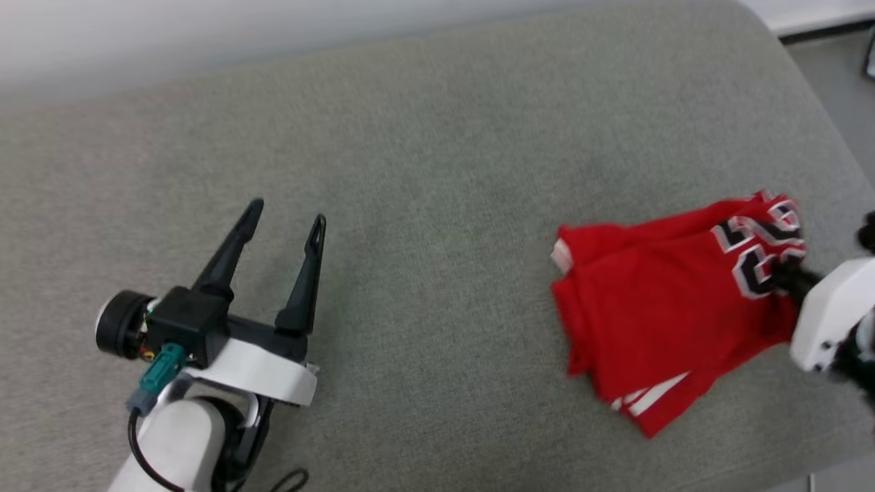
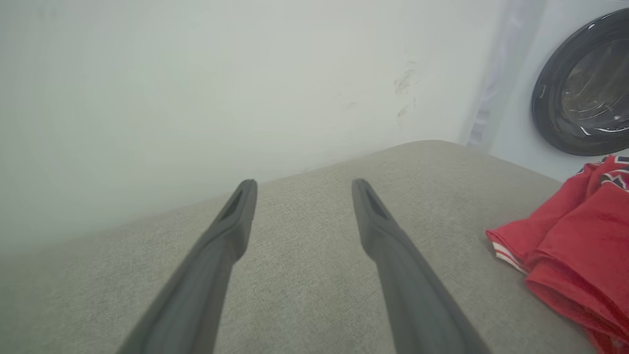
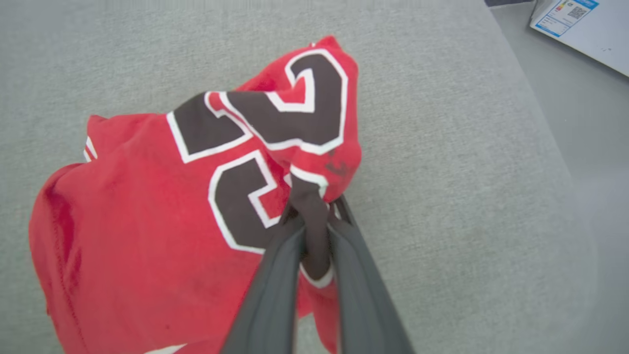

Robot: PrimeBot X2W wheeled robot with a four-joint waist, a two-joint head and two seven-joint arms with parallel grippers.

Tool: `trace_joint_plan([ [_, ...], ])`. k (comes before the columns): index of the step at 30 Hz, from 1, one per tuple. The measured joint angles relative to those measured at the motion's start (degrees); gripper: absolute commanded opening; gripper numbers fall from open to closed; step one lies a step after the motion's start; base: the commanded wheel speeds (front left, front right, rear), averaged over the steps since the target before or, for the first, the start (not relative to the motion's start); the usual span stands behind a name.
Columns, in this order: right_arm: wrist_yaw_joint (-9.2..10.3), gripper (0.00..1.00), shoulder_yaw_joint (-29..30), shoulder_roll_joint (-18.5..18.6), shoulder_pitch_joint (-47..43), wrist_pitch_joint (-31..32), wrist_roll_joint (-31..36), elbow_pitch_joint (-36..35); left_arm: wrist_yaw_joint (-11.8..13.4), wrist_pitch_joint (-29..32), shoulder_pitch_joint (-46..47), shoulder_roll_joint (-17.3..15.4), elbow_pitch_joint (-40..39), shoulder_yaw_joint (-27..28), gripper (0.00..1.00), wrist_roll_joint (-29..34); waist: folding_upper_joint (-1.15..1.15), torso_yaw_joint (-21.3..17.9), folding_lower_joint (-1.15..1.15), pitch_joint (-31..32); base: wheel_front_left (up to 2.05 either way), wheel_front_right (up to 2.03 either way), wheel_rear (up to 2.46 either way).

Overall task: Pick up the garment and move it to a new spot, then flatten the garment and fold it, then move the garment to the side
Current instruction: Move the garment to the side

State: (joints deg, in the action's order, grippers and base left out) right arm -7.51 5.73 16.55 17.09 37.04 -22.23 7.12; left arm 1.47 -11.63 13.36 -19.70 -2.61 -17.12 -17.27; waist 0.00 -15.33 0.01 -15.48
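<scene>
The garment (image 1: 656,307), a bright red jersey with dark white-edged lettering, lies bunched on the right of the grey cushion (image 1: 424,157). My right gripper (image 1: 786,277) comes in from the right edge and is shut on a fold of the garment (image 3: 147,236) at the lettering; in the right wrist view the cloth is pinched between the fingers (image 3: 275,275) of the right gripper (image 3: 314,209). My left gripper (image 1: 287,219) hovers open over bare cushion at the lower left, far from the garment (image 2: 580,246). Nothing sits between the spread fingers of the left gripper (image 2: 303,189).
A pale wall (image 2: 196,88) runs behind the cushion. A washing machine door (image 2: 585,88) stands beyond the cushion's far end. Grey floor (image 3: 585,113) and a white appliance corner (image 3: 585,24) lie past the cushion's right edge (image 1: 827,130).
</scene>
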Motion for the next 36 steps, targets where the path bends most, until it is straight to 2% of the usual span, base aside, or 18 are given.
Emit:
trace_joint_plan([
  [8, 0.0, 0.0, 10.0, 5.7, 9.1, -1.2, 6.3, 6.0, -1.8, 1.9, 6.4, -1.6, -4.9, -1.1, 1.0, 1.5, 0.0, -0.6, 0.0, -9.6, 0.0, 0.0, 0.0],
  [15, -0.02, 0.0, 19.0, 9.7, 14.5, -1.7, 11.8, 8.7, -2.9, 2.2, 10.5, -2.6, -7.2, -1.7, 1.0, 2.6, 0.0, 1.7, 0.01, -16.2, 0.0, 0.0, 0.0],
  [19, -0.01, 0.0, 21.1, 10.6, 15.5, -2.3, 13.8, 9.6, -3.3, 1.9, 12.0, -2.7, -7.5, -2.2, 1.0, 2.9, 0.0, 3.6, 0.0, -18.5, 0.0, 0.0, 0.0],
  [20, -0.01, 0.31, 21.3, 10.5, 15.7, -2.5, 14.0, 9.9, -3.4, 1.8, 12.1, -2.8, -7.4, -2.2, 1.0, 2.9, 0.0, 4.0, 0.01, -18.9, 0.0, 0.0, 0.0],
  [21, -0.01, 0.74, 21.6, 10.4, 15.9, -2.9, 14.3, 10.3, -3.3, 1.8, 12.1, -2.8, -7.3, -2.2, 1.0, 2.9, 0.0, 4.3, 0.0, -19.2, 0.0, 0.0, 0.0],
  [22, -0.01, 0.74, 21.7, 10.3, 16.0, -3.3, 14.4, 11.0, -3.3, 1.6, 12.1, -2.8, -7.2, -2.2, 1.0, 2.9, 0.0, 4.6, 0.01, -19.4, 0.0, 0.0, 0.0],
  [23, -0.01, 1.0, 22.1, 10.1, 16.0, -4.0, 14.7, 11.5, -3.3, 1.5, 12.2, -2.7, -7.1, -2.4, 1.0, 2.9, 0.0, 4.8, 0.0, -19.5, 0.0, 0.0, 0.0],
  [27, -0.01, 1.0, 24.4, 9.3, 16.7, -8.0, 17.5, 13.1, -3.3, 0.9, 12.2, -2.3, -6.2, -2.8, 1.0, 2.6, 0.0, 5.4, 0.0, -19.1, 0.0, 0.0, 0.0],
  [32, -0.01, 1.0, 26.9, 9.5, 16.7, -15.9, 20.8, 15.2, -2.9, 0.2, 11.2, -1.6, -4.7, -3.0, 1.0, 1.9, 0.0, 5.9, 0.0, -16.8, 0.0, 0.0, 0.0],
  [36, -0.01, 1.0, 27.0, 10.0, 15.8, -22.4, 20.7, 17.1, -1.9, -0.7, 9.2, -0.7, -2.9, -3.0, 1.0, 1.2, 0.0, 6.5, 0.0, -13.7, 0.0, 0.0, 0.0],
])
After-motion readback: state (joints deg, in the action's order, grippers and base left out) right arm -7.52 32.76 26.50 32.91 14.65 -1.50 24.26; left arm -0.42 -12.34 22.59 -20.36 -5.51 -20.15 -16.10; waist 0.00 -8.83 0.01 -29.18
